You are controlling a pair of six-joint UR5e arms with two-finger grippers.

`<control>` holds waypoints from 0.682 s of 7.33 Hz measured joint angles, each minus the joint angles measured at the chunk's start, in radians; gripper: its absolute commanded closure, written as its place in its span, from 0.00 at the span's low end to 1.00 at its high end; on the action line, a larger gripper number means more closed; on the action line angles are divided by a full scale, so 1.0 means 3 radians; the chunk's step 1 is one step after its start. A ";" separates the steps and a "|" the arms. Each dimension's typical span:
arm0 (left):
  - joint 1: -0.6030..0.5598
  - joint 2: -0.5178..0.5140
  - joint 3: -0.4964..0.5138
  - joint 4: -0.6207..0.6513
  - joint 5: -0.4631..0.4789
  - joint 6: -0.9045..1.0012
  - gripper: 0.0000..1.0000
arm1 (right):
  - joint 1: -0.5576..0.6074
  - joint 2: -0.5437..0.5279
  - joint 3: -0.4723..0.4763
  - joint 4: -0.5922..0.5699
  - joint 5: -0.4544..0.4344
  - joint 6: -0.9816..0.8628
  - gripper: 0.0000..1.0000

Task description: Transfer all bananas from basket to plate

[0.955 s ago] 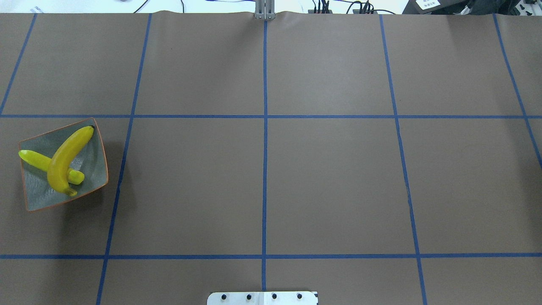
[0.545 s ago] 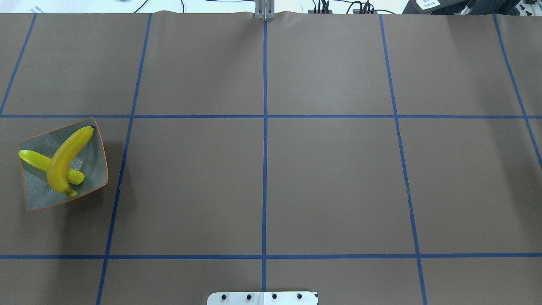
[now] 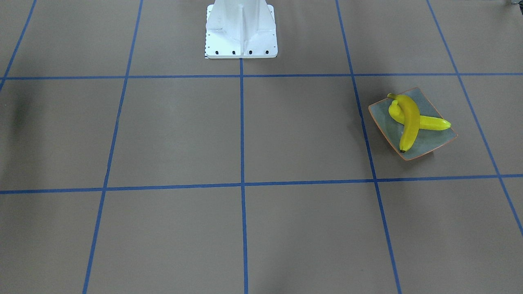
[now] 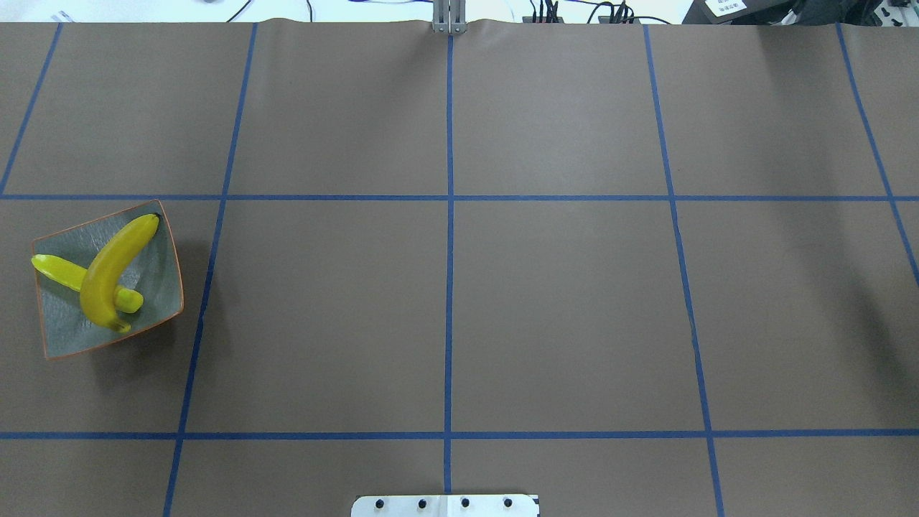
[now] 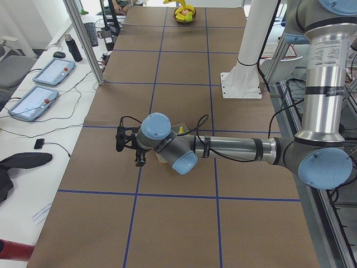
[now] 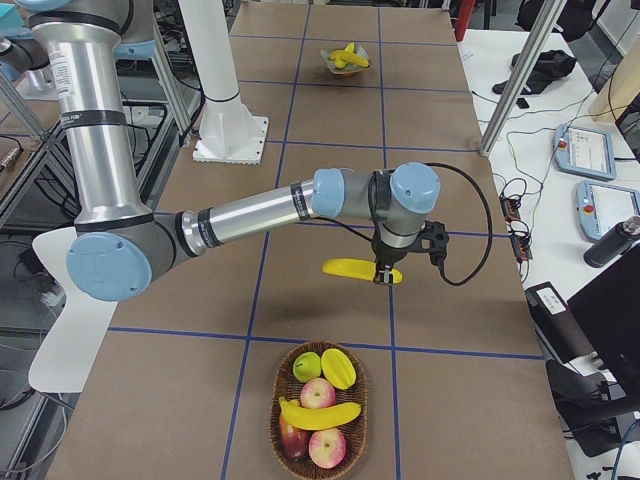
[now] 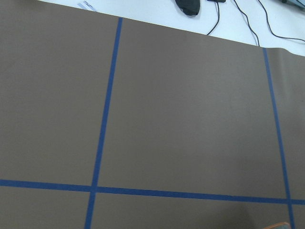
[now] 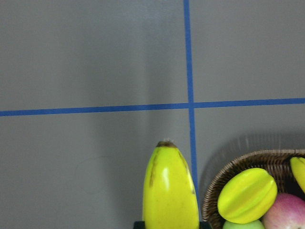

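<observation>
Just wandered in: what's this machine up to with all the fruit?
It is moving bananas from a wicker basket to a plate at the table's other end. The right gripper holds one banana in the air near the basket. Two bananas lie crossed on the plate, and another banana waits in the basket among other fruit. The left arm stretches out over the plate's end of the table.

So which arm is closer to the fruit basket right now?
The right. The right gripper holds a banana in the air just beyond the basket; the left gripper hangs at the opposite end, where the plate sits.
</observation>
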 measured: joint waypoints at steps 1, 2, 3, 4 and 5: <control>0.0100 -0.0122 -0.0107 0.0000 -0.0142 -0.0321 0.01 | -0.0169 0.0111 0.0088 0.0000 0.0079 0.0200 1.00; 0.0241 -0.0246 -0.0214 -0.0001 -0.0219 -0.0603 0.01 | -0.0322 0.0252 0.0144 0.0001 0.0155 0.0387 1.00; 0.0392 -0.0367 -0.0269 -0.0002 -0.0242 -0.0738 0.01 | -0.0476 0.0393 0.0202 0.0003 0.0206 0.0620 1.00; 0.0561 -0.0513 -0.0278 0.0004 -0.0235 -0.0798 0.01 | -0.0644 0.0538 0.0276 0.0011 0.0228 0.0930 1.00; 0.0738 -0.0676 -0.0265 0.0016 -0.0222 -0.0857 0.01 | -0.0805 0.0674 0.0331 0.0036 0.0230 0.1223 1.00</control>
